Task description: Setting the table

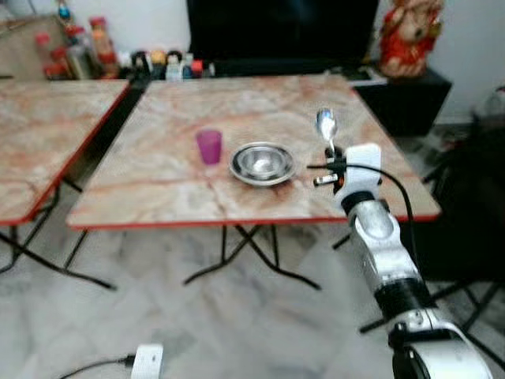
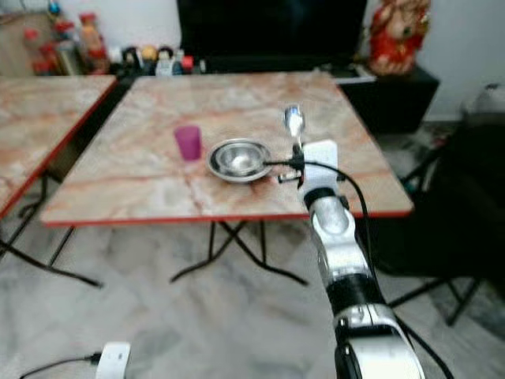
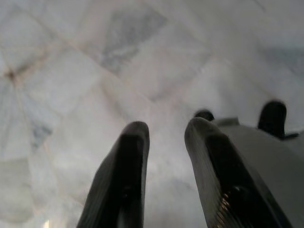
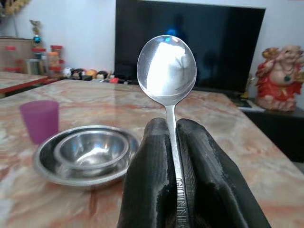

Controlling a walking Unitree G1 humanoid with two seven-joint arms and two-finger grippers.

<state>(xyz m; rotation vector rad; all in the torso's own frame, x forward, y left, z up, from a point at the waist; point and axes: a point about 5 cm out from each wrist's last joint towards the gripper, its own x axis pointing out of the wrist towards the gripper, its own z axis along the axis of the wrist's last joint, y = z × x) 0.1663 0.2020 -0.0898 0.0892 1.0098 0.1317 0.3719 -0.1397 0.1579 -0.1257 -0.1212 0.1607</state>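
Spoon pinched upright by its handle in the right tool, right of centre frame, ready to lay beside the bowl on the table; left tool hangs slightly spread.

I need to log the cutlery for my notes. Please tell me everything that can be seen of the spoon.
The spoon looks like polished metal, with a round shiny bowl and a slim handle stamped with lettering too small to read. It stands upright, bowl up. The right end effector is shut on its handle, holding it above the near right part of the table, to the right of the steel bowl. Nothing else touches it.
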